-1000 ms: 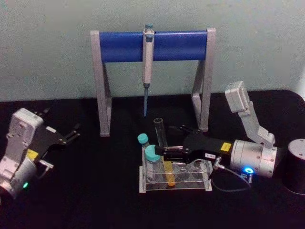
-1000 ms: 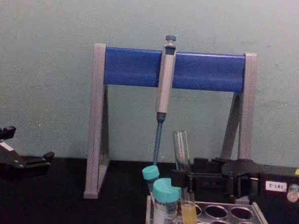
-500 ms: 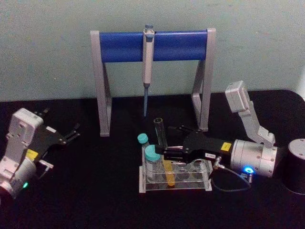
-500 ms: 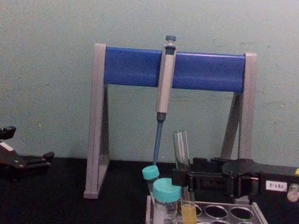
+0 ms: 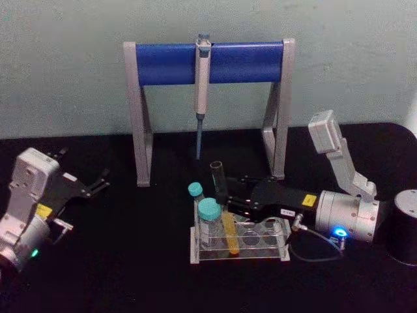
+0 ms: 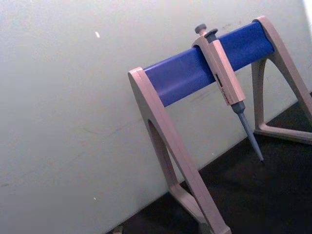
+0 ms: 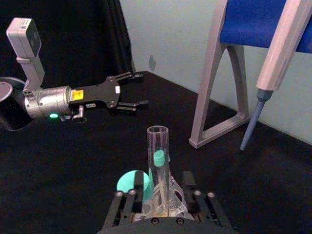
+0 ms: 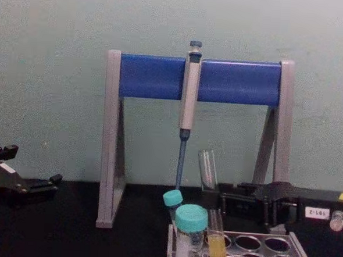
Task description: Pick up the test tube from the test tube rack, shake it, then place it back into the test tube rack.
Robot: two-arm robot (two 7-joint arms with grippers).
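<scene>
Overhanging black table (image 5: pixel 130 261): left gripper (image 7: pixel 142 90) jaws parted, right gripper (image 5: pixel 224 202) likewise around test tube (image 5: pixel 229 235).

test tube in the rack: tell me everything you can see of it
The test tube is long, slim and clear, glass by the look of it, open-topped with no cap. Yellow-orange liquid fills its lower part. It stands in a hole near the left end of the test tube rack, leaning slightly, and most of it is above the rack. The right gripper straddles it with its fingers closing and a gap on each side. A teal-capped tube stands just to its left.
</scene>
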